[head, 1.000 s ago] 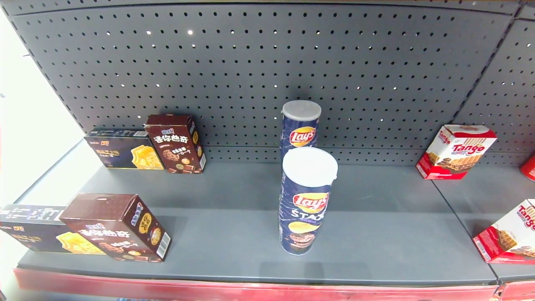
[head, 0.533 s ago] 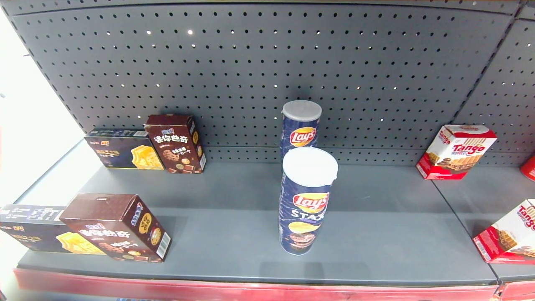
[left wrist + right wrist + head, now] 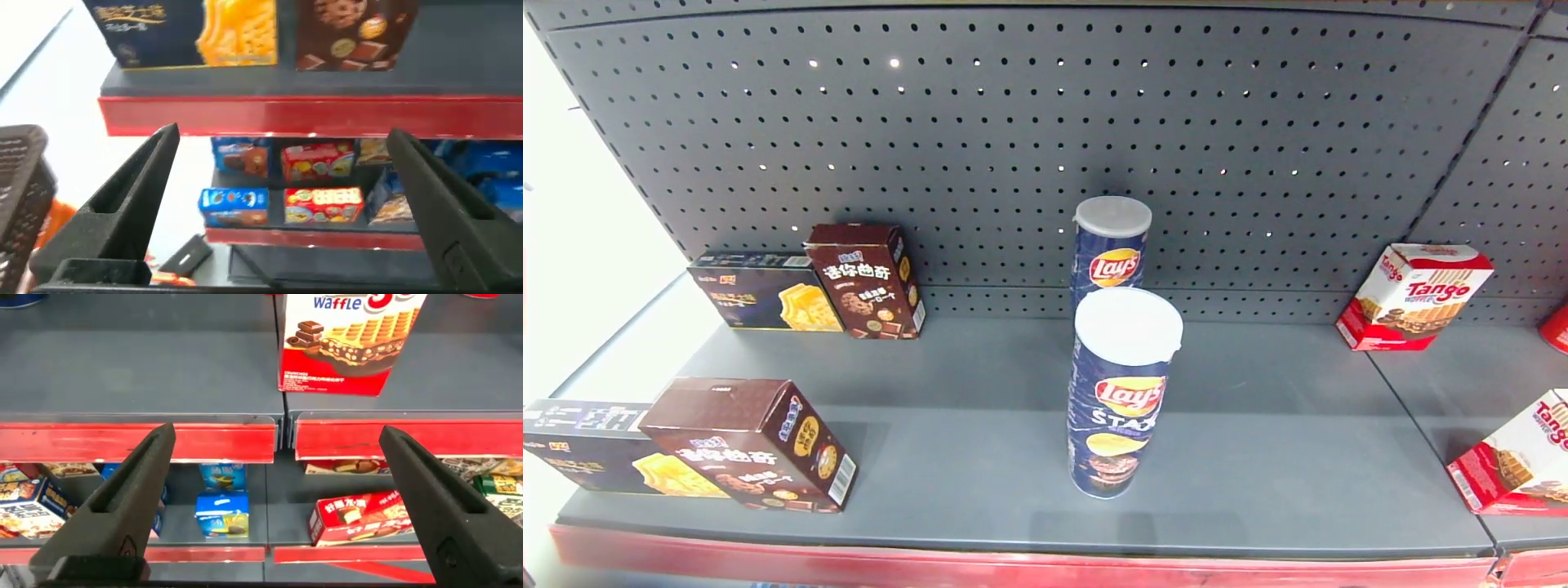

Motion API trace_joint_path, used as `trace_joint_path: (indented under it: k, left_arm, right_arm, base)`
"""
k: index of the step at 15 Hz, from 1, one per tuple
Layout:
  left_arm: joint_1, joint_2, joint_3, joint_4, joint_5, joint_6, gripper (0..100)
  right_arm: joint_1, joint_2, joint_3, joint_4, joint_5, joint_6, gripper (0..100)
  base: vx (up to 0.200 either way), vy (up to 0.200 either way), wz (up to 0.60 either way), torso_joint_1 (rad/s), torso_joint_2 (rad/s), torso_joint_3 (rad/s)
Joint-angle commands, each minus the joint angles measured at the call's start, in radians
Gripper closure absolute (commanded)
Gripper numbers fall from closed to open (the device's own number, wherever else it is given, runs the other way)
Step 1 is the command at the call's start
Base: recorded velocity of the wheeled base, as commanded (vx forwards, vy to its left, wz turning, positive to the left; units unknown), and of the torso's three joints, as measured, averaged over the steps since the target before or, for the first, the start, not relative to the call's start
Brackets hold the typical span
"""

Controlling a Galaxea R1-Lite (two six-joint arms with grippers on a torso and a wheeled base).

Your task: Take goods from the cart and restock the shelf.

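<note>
On the grey shelf [image 3: 980, 457] two blue chip cans stand upright in the middle, one at the front [image 3: 1123, 392] and one behind it [image 3: 1109, 245] by the pegboard. Brown cookie boxes [image 3: 756, 445] [image 3: 870, 282] and dark wafer boxes [image 3: 596, 449] [image 3: 764, 291] sit at the left, red-and-white wafer boxes [image 3: 1413, 296] [image 3: 1515, 465] at the right. My left gripper [image 3: 282, 204] is open and empty, below the shelf's red front edge [image 3: 310, 114] under a brown box [image 3: 355, 33]. My right gripper [image 3: 278, 502] is open and empty, in front of the red edge [image 3: 147, 441] below a wafer box [image 3: 351, 339].
Lower shelves hold more snack boxes [image 3: 315, 184] [image 3: 359, 518]. A dark mesh basket [image 3: 20, 196] and something orange sit at one side in the left wrist view. The shelf has bare room on either side of the cans [image 3: 1282, 441].
</note>
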Motion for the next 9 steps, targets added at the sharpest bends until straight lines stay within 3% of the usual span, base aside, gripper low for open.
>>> trace_joint_path:
  k: [1, 3, 4, 5, 9]
  left_arm:
    - [-0.017, -0.049, 0.0, -0.001, -0.029, 0.001, 0]
    - [-0.016, -0.05, 0.0, -0.001, -0.004, 0.004, 0]
    - [-0.016, -0.052, 0.0, -0.001, 0.069, -0.002, 0]
    - [-0.016, -0.052, 0.0, -0.001, 0.084, -0.004, 0]
    - [-0.016, -0.053, 0.0, -0.001, 0.084, -0.004, 0]
  right_arm:
    - [0.0, 0.002, 0.0, 0.0, 0.0, -0.001, 0]
    - [0.0, 0.002, 0.0, 0.0, 0.0, -0.001, 0]
    - [0.002, 0.002, 0.0, 0.002, -0.002, -0.001, 0]
    - [0.002, 0.002, 0.0, 0.0, -0.002, -0.001, 0]
    - [0.0, 0.002, 0.0, 0.0, -0.002, -0.001, 0]
  base:
    - [0.0, 0.0, 0.0, 0.0, 0.0, 0.0]
    - [0.0, 0.0, 0.0, 0.0, 0.0, 0.0]
    - [0.0, 0.0, 0.0, 0.0, 0.0, 0.0]
    - [0.0, 0.0, 0.0, 0.0, 0.0, 0.0]
    - [0.0, 0.0, 0.0, 0.0, 0.0, 0.0]
